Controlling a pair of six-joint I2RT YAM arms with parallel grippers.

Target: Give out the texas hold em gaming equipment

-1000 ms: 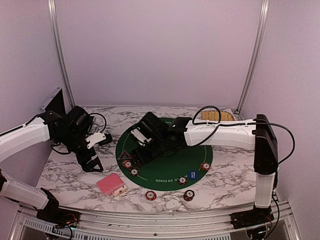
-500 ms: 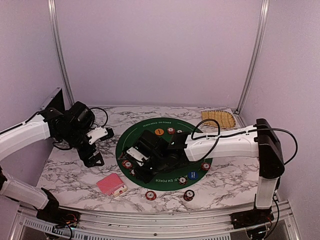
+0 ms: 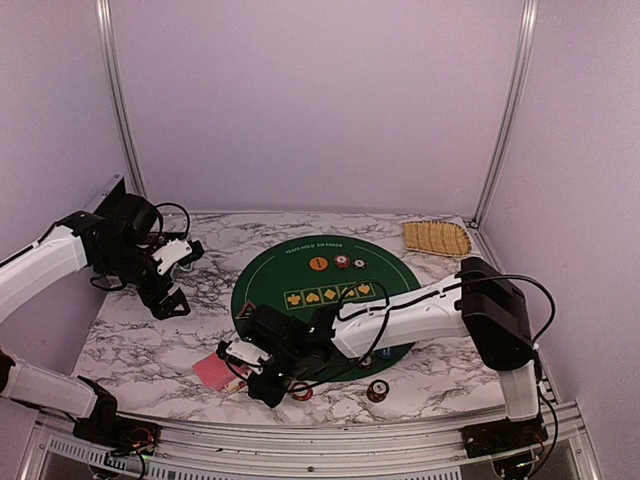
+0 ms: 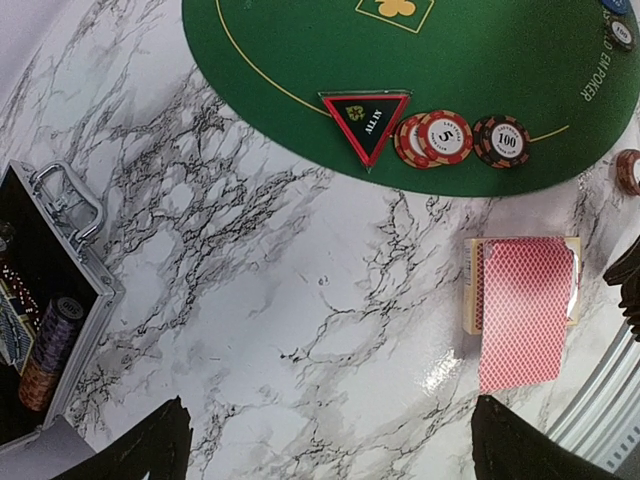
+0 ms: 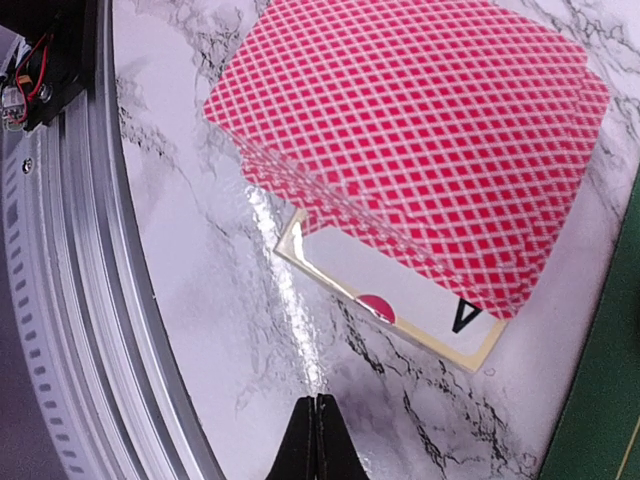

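Note:
A spread stack of red-backed playing cards (image 5: 410, 130) lies on its pale card box (image 5: 400, 295) on the marble near the front rail. My right gripper (image 5: 318, 410) is shut and empty, its tips just short of the box; from above it (image 3: 255, 388) sits beside the cards (image 3: 213, 368). My left gripper (image 4: 325, 455) is open and high over bare marble, left of the mat (image 3: 165, 295). Below it I see the dark triangular marker (image 4: 367, 120), red-and-white chips (image 4: 440, 137) and a dark chip (image 4: 503, 140) at the mat's edge. An orange round marker (image 3: 318, 264) and chips (image 3: 342, 262) lie further back.
The round green mat (image 3: 330, 315) fills the middle. The woven straw tray (image 3: 437, 237) is at back right. An open metal case (image 4: 45, 300) with chips stands at the far left. Loose chips (image 3: 377, 390) lie near the front. The metal rail (image 5: 60, 300) runs close to the cards.
My right arm has swung from the mat's left side down to the front beside the cards, and its jaws have shut. The left arm has drawn back to the left.

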